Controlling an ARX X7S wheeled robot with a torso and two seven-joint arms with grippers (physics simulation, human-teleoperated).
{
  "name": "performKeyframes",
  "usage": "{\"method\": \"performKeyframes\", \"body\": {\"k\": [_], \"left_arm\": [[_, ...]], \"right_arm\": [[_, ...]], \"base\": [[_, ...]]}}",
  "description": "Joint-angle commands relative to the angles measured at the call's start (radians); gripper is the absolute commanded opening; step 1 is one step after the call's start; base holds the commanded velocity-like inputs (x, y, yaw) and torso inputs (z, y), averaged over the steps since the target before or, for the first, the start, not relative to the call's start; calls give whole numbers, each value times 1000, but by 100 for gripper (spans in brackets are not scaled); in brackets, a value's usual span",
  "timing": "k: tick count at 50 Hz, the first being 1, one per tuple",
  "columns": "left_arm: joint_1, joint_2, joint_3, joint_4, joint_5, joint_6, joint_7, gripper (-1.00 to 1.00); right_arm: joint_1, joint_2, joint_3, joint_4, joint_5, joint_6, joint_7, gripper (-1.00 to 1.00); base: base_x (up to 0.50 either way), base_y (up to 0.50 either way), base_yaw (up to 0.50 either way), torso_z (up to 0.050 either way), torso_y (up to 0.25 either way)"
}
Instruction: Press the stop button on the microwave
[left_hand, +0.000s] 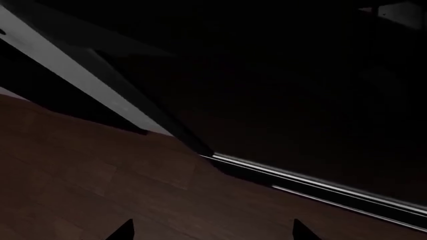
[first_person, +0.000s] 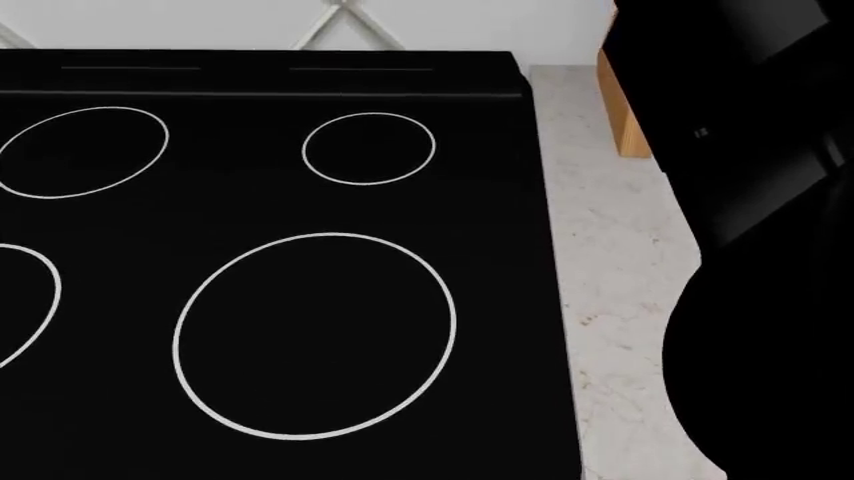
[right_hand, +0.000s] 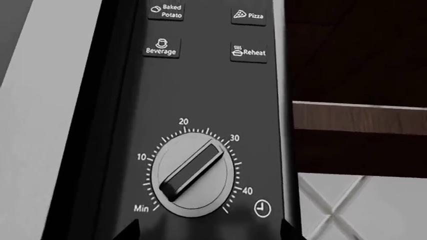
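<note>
The right wrist view looks close at the microwave's dark control panel (right_hand: 200, 90). It shows the buttons Baked Potato (right_hand: 165, 11), Pizza (right_hand: 249, 15), Beverage (right_hand: 161, 48) and Reheat (right_hand: 248, 52), and below them a timer dial (right_hand: 193, 172) whose knob points between Min and 30. No stop button shows in any view. My right gripper (right_hand: 210, 232) is open and empty, with only its two dark fingertips (right_hand: 130, 231) showing in front of the panel just under the dial. My left gripper (left_hand: 213, 232) is open and empty over a dark wooden floor (left_hand: 100, 175).
The head view looks down on a black cooktop (first_person: 267, 200) with white burner rings. A pale marble counter (first_person: 614, 260) lies to its right. My black right arm (first_person: 761, 200) fills the right edge, beside a wooden block (first_person: 627, 110). Tiled wall and a brown cabinet (right_hand: 360, 120) flank the microwave.
</note>
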Motion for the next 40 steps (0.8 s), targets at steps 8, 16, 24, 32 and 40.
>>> {"method": "performKeyframes", "body": {"k": [8,16,24,32,40], "left_arm": [[1,0,0,-2,0,0,0,100],[1,0,0,-2,0,0,0,100],[1,0,0,-2,0,0,0,100],[1,0,0,-2,0,0,0,100],[1,0,0,-2,0,0,0,100]], "right_arm": [[-1,27,11,-52,0,-18,22,100],[-7,40,8,-76,6,29,36,100],[16,109,5,-267,10,81,142,100],[24,148,5,-392,6,92,196,100],[34,179,8,-459,-3,96,240,-100]], "base": [[0,0,0,0,0],[0,0,0,0,0],[0,0,0,0,0],[0,0,0,0,0],[0,0,0,0,0]]}}
